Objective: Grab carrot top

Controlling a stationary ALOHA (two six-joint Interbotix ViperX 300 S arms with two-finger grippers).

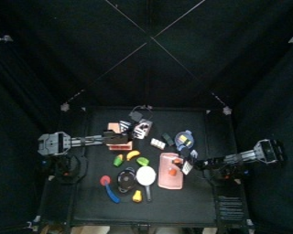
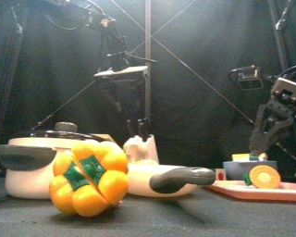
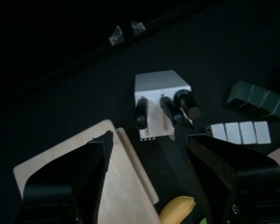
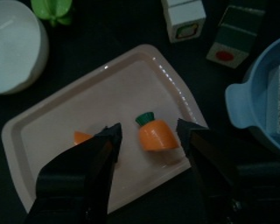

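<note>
Right gripper (image 4: 149, 140) released, jaws spread wide — hovering above the tray (image 4: 60, 114). Carrot top (image 4: 156, 133) lies on the tray directly between the jaws. Right arm is nearer; left gripper (image 3: 154, 188) also released, elsewhere.

Lab test pen: black curtains (image 1: 146, 37), toy-strewn table (image 1: 198, 210).

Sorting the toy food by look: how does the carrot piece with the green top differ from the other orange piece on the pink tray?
The carrot piece has a green top; the other orange piece shows none. The carrot piece lies fully in view between the open jaws of the right gripper; the other is partly hidden by a jaw. Both are orange and lie on the pink tray.
</note>
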